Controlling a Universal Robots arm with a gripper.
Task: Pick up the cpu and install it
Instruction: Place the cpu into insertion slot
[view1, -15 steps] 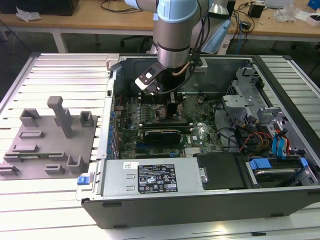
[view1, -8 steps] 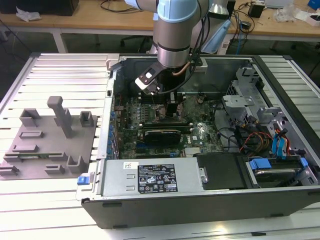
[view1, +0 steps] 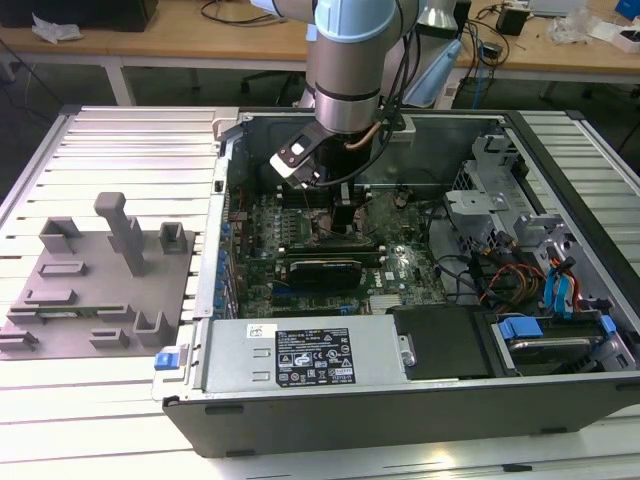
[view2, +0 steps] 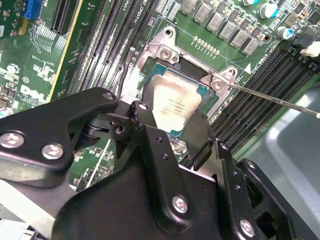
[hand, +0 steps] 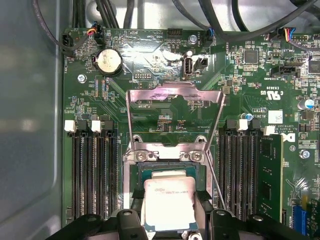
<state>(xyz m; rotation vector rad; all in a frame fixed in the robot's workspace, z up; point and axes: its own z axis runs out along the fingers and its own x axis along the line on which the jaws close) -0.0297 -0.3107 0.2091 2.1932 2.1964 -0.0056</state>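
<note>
Inside the computer case (view1: 400, 400), between rows of memory slots (hand: 92, 175), we find the gripper (hand: 169, 216) clamped on the cpu (hand: 169, 200) over the socket (hand: 137, 177), fingers (view2: 200, 132) against two opposite edges. Its silver top carries print we cannot read. A green memory stick (hand: 270, 175) stands just past the slots.

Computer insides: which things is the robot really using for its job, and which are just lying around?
For the job: the cpu, gripped by the end effector; the open socket under it.

Just lying about: coin battery, memory stick, grey fixture block, power supply box, coloured cables.
</note>
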